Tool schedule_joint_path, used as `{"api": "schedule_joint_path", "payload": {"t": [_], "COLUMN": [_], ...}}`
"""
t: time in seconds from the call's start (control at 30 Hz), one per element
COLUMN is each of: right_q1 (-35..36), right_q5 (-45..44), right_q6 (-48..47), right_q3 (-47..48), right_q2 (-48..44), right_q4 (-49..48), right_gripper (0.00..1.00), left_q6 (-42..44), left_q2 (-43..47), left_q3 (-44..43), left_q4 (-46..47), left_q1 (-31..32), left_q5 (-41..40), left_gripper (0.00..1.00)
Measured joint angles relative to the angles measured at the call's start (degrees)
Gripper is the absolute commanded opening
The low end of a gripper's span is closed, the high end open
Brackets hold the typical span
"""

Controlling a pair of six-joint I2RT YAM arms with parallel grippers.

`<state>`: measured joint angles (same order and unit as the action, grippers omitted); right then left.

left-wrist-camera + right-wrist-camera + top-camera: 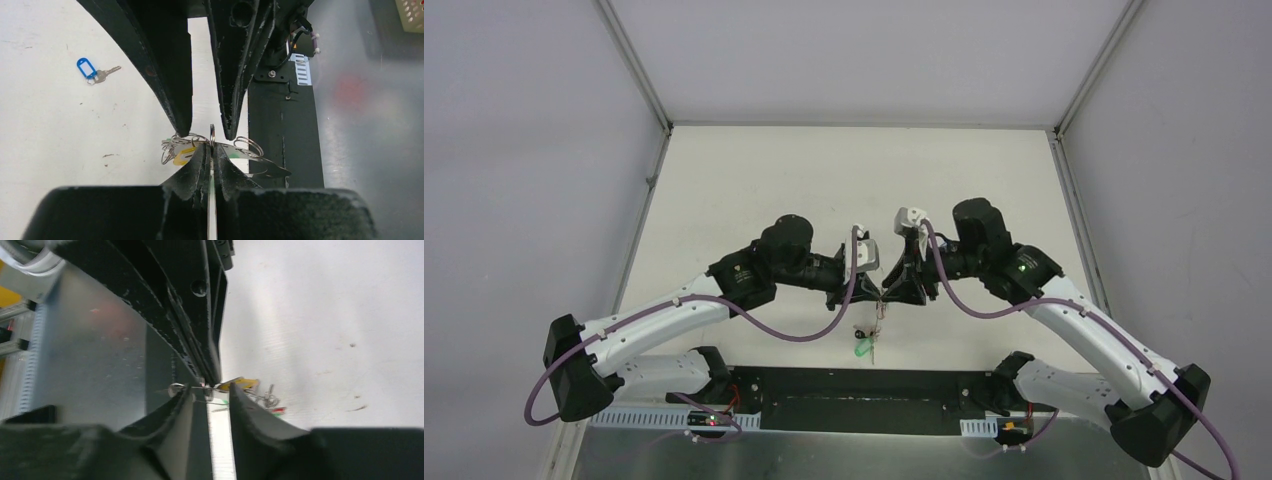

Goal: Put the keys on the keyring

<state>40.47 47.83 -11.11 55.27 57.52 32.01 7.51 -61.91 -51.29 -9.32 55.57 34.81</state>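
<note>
Keyring (212, 132), thin silvery metal seen edge-on, pinched in left claw (211, 148); right claw (210, 389) slightly parted.

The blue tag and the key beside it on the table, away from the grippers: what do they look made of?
Blue tag: looks like glossy plastic, judging by its saturated colour and paler centre. Key: probably bare metal, silvery-grey with a dull sheen; too small to tell more.

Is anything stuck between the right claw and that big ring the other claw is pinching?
Nothing visible. The right claw has its fingers open on either side of the keyring, which the left claw pinches; the keys hang beside it.
</note>
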Motion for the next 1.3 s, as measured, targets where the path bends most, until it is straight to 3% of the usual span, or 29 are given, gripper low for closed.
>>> {"api": "schedule_joint_path", "payload": {"t": [0.1,0.3,0.4,0.57,0.67,0.77,0.93,0.97,1.27,1.3], "right_q1": [0.0,-0.1,-0.1,-0.1,-0.1,-0.1,-0.1,-0.1,-0.1,-0.1], "right_q5": [-1.4,-5.6,-8.2,-10.4,-10.6,-9.9,-6.6,-5.9,-0.1,0.4], "right_q6": [1.2,4.3,7.4,11.8,13.0,13.0,12.3,11.9,10.6,10.6], "right_q3": [-1.9,-11.1,-15.6,-19.5,-20.3,-20.4,-20.5,-20.5,-20.5,-20.5], "right_q2": [-1.6,-11.1,-15.5,-18.8,-19.7,-19.8,-19.8,-19.7,-17.5,-17.5], "right_q4": [-2.9,-13.7,-20.2,-29.2,-33.2,-35.9,-39.2,-39.7,-42.7,-43.0], "right_gripper": [0.68,0.8,0.99,0.99,0.95,0.85,0.48,0.45,0.42,0.36], "left_q6": [-0.9,-3.8,-4.6,-4.9,-3.9,-1.4,4.8,6.0,9.4,9.2], "left_q2": [0.5,5.8,8.2,10.2,10.9,11.8,13.5,13.8,14.5,14.5], "left_q3": [0.5,6.8,9.5,11.1,12.0,13.4,15.4,15.6,15.6,15.6], "left_q4": [0.9,8.6,13.1,19.2,22.6,25.1,26.5,26.6,27.5,27.5], "left_q1": [0.0,0.0,0.0,0.0,0.0,0.0,0.7,0.7,1.1,1.1], "left_q5": [-0.5,-3.3,-3.9,-4.3,-4.1,-2.8,-1.2,-1.1,-0.3,-0.3], "left_gripper": [0.0,0.0,0.0,0.0,0.0,0.0,0.0,0.0,0.0,0.0]}}
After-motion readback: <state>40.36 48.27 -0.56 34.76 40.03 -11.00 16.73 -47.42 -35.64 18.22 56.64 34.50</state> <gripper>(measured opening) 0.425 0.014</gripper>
